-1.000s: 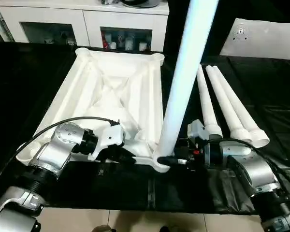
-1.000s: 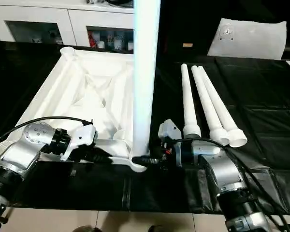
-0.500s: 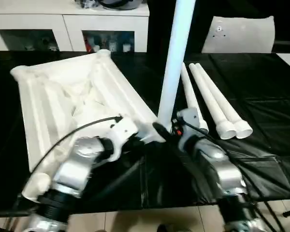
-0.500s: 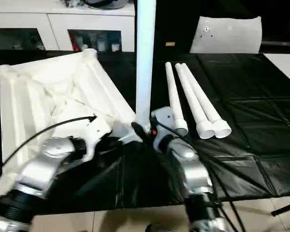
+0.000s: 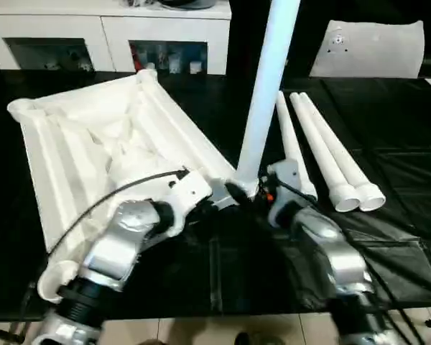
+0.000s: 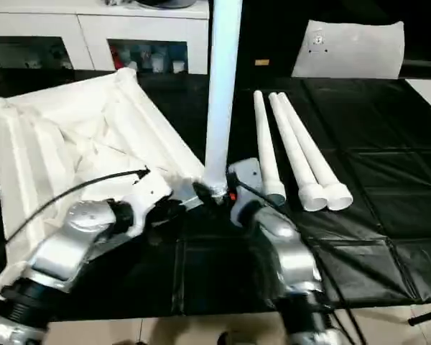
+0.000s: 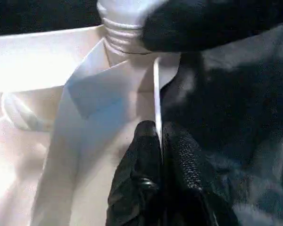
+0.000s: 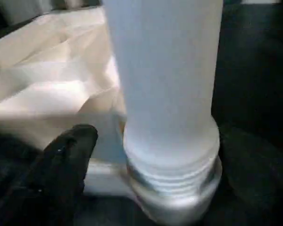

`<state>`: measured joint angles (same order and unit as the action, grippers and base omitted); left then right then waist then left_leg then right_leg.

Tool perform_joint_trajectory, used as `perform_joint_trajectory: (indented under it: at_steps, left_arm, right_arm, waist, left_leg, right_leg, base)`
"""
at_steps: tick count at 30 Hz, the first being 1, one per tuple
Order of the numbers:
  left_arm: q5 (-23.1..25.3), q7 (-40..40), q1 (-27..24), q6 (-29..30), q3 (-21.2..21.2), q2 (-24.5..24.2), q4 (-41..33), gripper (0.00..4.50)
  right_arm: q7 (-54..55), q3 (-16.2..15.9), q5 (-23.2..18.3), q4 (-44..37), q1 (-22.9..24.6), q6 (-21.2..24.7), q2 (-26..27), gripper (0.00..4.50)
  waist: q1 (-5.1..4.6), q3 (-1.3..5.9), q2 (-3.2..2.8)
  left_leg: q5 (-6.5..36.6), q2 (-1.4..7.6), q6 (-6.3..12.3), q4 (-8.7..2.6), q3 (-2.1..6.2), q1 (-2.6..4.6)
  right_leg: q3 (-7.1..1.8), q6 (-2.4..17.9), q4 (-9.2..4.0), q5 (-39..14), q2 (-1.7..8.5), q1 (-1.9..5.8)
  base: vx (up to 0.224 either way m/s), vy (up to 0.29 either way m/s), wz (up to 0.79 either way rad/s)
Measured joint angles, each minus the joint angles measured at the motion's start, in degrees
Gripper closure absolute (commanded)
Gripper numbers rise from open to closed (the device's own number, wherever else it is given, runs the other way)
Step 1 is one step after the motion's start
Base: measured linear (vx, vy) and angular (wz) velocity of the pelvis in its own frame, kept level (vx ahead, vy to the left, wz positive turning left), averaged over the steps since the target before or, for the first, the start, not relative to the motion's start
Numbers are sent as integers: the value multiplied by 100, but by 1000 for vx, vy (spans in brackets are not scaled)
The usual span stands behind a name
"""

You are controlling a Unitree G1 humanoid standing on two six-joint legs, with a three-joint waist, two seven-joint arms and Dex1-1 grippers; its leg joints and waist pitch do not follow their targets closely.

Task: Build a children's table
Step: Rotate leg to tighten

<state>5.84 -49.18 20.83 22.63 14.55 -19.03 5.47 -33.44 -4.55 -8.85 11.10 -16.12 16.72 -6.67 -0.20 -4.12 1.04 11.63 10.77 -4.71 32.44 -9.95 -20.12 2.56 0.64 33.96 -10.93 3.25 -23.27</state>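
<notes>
Swinging round with its upright leg [image 5: 262, 93], the table top [image 5: 93, 144] stayed pinched in the closed left gripper [image 7: 159, 141]; the right gripper [image 5: 243, 192] had opened off the leg, so three legs remained.

A lived-in room, likely a home: white cabinets [image 5: 108, 43] with glass doors holding small items stand behind a table [image 5: 388, 108] under black sheeting.

**Head pair looking down, wrist cameras crowding the corner socket**

The two eye views are looking forward and down from the head, sharing the upturned table top [image 5: 93, 144] at ten o'clock and the upright leg [image 6: 221, 93] at twelve. The left wrist view is sitting very close at the top's rim [image 7: 156, 94]; the right wrist view is facing the leg's threaded base [image 8: 172, 162] from just beside it.
</notes>
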Motion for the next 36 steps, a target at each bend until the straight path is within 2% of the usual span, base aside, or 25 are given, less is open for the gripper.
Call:
perform_joint_trajectory:
  at_steps: [3, 10, 16, 20, 21, 25, 27, 29, 30, 34, 36]
  left_arm:
    - [-164, -426, 30, -491, -23, -295, 188, 450]
    - [-416, -1328, 222, -1352, 45, -741, 755, 450]
    - [-586, -2165, 593, -2064, 142, -938, 1493, 450]
    - [-621, -2573, 756, -2339, 284, -970, 1742, 450]
    - [-623, -2650, 790, -2385, 335, -965, 1764, 450]
    - [-687, -3014, 902, -2628, 450, -955, 1932, 450]
    - [-697, -3108, 955, -2749, 500, -952, 2014, 450]
    - [-704, -3150, 976, -2799, 530, -939, 2024, 450]
    - [-707, -3180, 995, -2812, 547, -931, 2049, 450]
    - [-713, -3206, 1030, -2884, 558, -923, 2141, 450]
    - [-713, -3228, 1057, -2931, 563, -919, 2205, 450]
  right_arm:
    - [-722, -137, -31, -37, 125, -132, -468, 6]
    - [-1983, -337, -177, -168, 169, -353, -1258, 6]
    - [-2697, -435, -282, -65, 66, -435, -1547, 6]
    - [-3074, -518, -350, 58, -179, -627, -1586, 6]
    - [-3129, -540, -387, 59, -220, -664, -1586, 33]
    - [-3371, -628, -405, 182, -299, -778, -1622, 46]
    - [-3536, -689, -406, 286, -358, -817, -1649, 76]
    - [-3680, -726, -406, 292, -369, -828, -1657, 85]
    - [-3741, -733, -406, 304, -371, -850, -1662, 107]
    - [-3847, -823, -404, 327, -395, -931, -1718, 129]
    - [-3898, -852, -403, 376, -415, -973, -1730, 160]
  waist:
    - [3, -17, 8]
    - [77, -26, 28]
    - [131, -33, 39]
    - [225, -33, 39]
    - [243, -33, 39]
    - [280, -33, 40]
    - [278, -33, 41]
    - [275, -34, 43]
    - [272, -34, 44]
    - [267, -35, 47]
    - [265, -36, 48]
  left_leg:
    - [0, 1, 0, -1, -1, -16]
    - [-20, 4, 35, 7, -1, -17]
    - [-20, 4, 35, 23, -1, -5]
    - [-20, 5, 36, 24, -1, -5]
    - [-20, 5, 36, 23, -2, -5]
    - [-17, 5, 43, 30, -5, -7]
    - [-17, 7, 43, 36, -6, -6]
    - [-18, 12, 43, 39, -7, -5]
    - [-18, 12, 42, 41, -7, -4]
    - [-18, 13, 42, 51, -7, -2]
    - [-18, 14, 42, 54, -7, -2]
  right_leg:
    - [1, 21, 0, 12, 0, -12]
    - [4, 25, 2, 11, 1, -15]
    - [5, 33, 8, 16, 3, -15]
    - [6, 33, 12, 17, 5, -15]
    - [7, 34, 11, 16, 5, -15]
    - [6, 34, 12, 16, 7, -14]
    - [5, 35, 19, 16, 7, -14]
    - [8, 35, 24, 17, 6, -13]
    - [8, 36, 28, 17, 6, -13]
    - [7, 36, 37, 17, 6, -13]
    - [7, 36, 40, 17, 6, -13]
  base:
    - [0, 0, 0]
    - [0, 0, 0]
    - [0, 0, 0]
    - [0, 0, 0]
    - [0, 0, 0]
    - [0, 0, 0]
    - [0, 0, 0]
    - [0, 0, 0]
    - [0, 0, 0]
    - [0, 0, 0]
    - [0, 0, 0]
